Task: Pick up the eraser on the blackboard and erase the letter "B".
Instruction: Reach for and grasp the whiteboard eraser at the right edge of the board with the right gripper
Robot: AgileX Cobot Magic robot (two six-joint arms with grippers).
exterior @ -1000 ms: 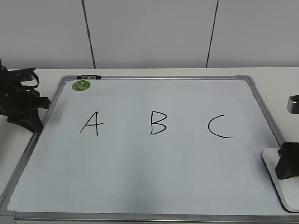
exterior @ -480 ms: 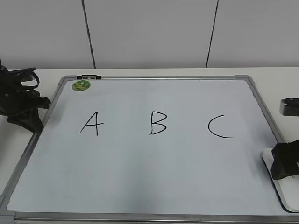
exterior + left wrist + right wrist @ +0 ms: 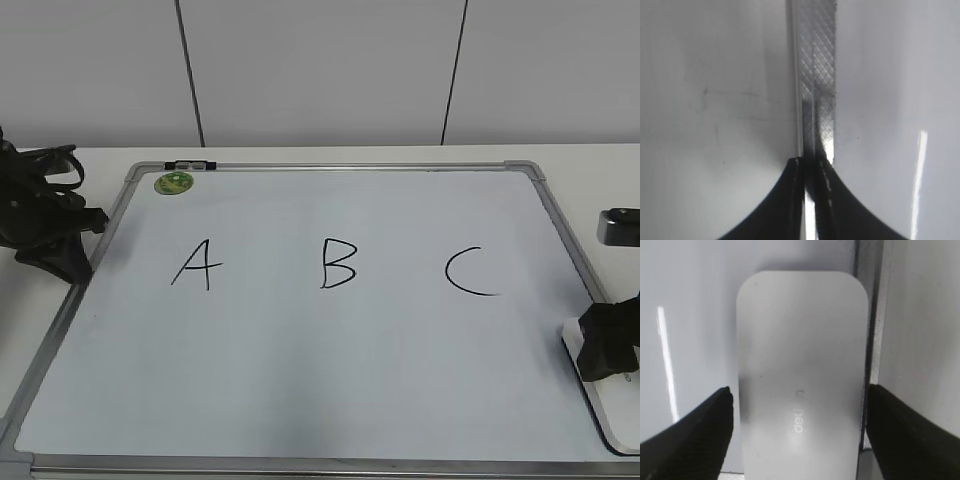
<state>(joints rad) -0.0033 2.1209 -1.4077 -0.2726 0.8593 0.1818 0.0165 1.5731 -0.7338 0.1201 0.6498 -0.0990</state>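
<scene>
The blackboard (image 3: 300, 400) is a white board in a silver frame with black letters. The letter "B" (image 3: 338, 264) stands in its middle, between "A" (image 3: 197, 265) and "C" (image 3: 470, 272). The white eraser (image 3: 612, 405) lies at the board's lower right edge. It fills the right wrist view (image 3: 800, 365), with grey lettering on top. My right gripper (image 3: 799, 430) is open, one finger on each side of the eraser, small gaps showing. It shows in the exterior view (image 3: 608, 345) low over the eraser. My left gripper (image 3: 811, 200) is shut and empty over the board's left frame (image 3: 815, 75).
A round green magnet (image 3: 173, 183) sits at the board's top left corner, with a black clip (image 3: 190, 164) on the top frame. My left arm (image 3: 40, 225) rests on the white table left of the board. A grey wall stands behind.
My right gripper has moved a little left and down onto the eraser. The left arm has not moved.
</scene>
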